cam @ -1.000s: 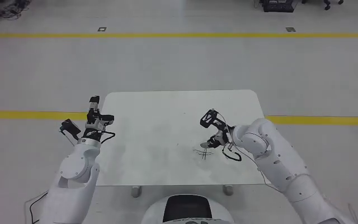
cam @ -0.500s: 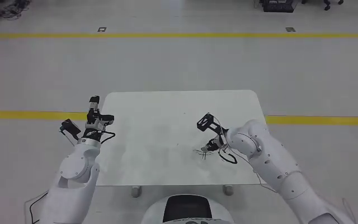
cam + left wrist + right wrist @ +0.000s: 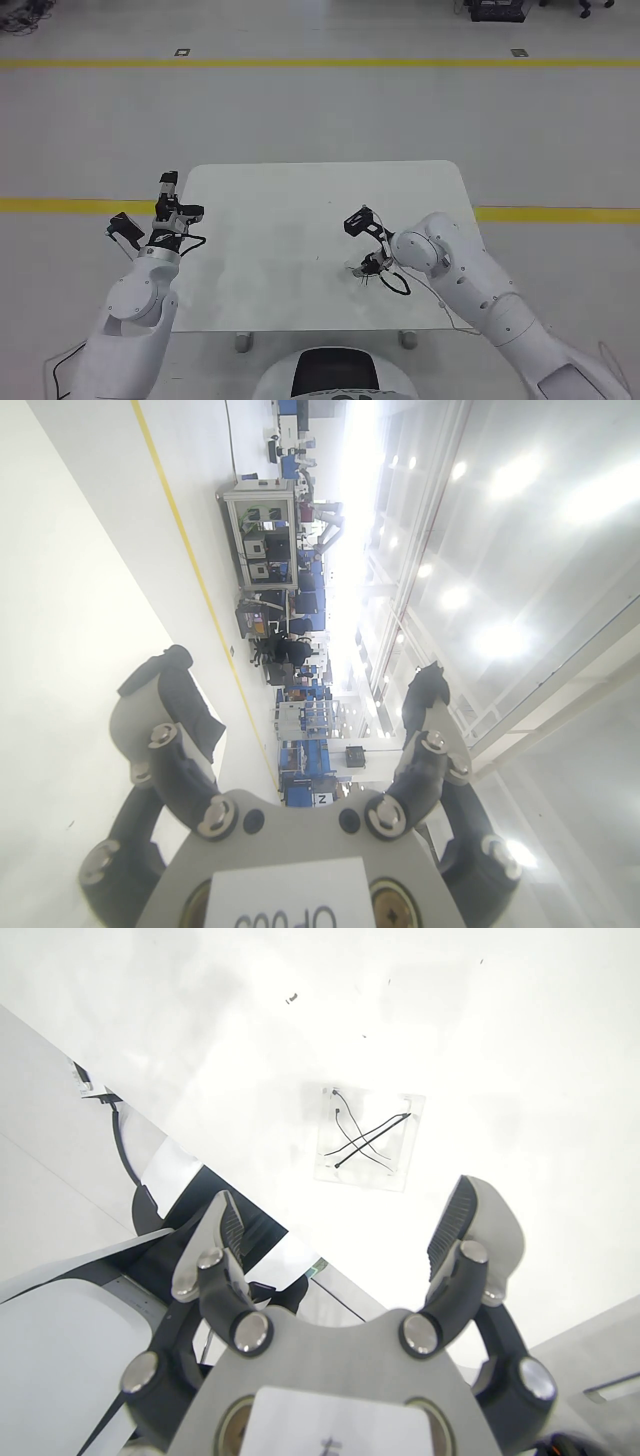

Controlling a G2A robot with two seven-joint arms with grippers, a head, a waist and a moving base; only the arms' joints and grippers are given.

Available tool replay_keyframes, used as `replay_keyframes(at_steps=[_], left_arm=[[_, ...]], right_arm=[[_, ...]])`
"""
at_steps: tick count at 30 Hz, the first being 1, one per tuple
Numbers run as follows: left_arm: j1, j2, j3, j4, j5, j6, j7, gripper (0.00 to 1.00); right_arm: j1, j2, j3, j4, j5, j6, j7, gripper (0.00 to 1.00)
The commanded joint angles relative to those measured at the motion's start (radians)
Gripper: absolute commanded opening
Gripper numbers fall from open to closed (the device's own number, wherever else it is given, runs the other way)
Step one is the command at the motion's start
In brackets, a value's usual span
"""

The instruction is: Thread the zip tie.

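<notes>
Table [image 3: 300, 215]: white, with the task items on the robot's right, toward the near edge. Left gripper [image 3: 302, 662]: off the table's left edge, jaws wide, empty. Right gripper [image 3: 345, 1193]: above the clear square tray [image 3: 395, 1178], jaws wide, empty. Two black zip ties [image 3: 361, 1143] lie crossed in the tray. Step looks like approach-to-pick; threading not started. Next move: descend and pinch one tie near an end, clear of the crossing, so the other stays put.

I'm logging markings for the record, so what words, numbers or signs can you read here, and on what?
Left label, on the left end effector: cut off, upside down, not readable.
Right label, on the right end effector: cut off, not readable.
Small sign in the hall behind: too blurred.
Zip ties: no print.
</notes>
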Motion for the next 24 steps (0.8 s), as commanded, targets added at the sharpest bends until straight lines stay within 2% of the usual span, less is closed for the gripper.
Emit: replay_keyframes(at_steps=[1,5,15,22,23,24], left_arm=[[0.0,0.0,0.0,0.0,0.0,0.0,0.0,1.0],[0.0,0.0,0.0,0.0,0.0,0.0,0.0,1.0],[0.0,0.0,0.0,0.0,0.0,0.0,0.0,1.0],[0.0,0.0,0.0,0.0,0.0,0.0,0.0,1.0],[0.0,0.0,0.0,0.0,0.0,0.0,0.0,1.0],[0.0,0.0,0.0,0.0,0.0,0.0,0.0,1.0]], right_arm=[[0.0,0.0,0.0,0.0,0.0,0.0,0.0,1.0],[-0.005,-0.004,-0.019,0.015,-0.02,0.014,-0.015,1.0],[0.056,-0.051,-0.107,0.108,-0.026,0.216,-0.017,1.0],[0.086,-0.083,-0.134,0.173,0.012,0.378,-0.011,1.0],[0.089,-0.088,-0.136,0.181,0.015,0.415,-0.013,1.0],[0.09,-0.091,-0.128,0.193,0.018,0.415,-0.015,1.0]])
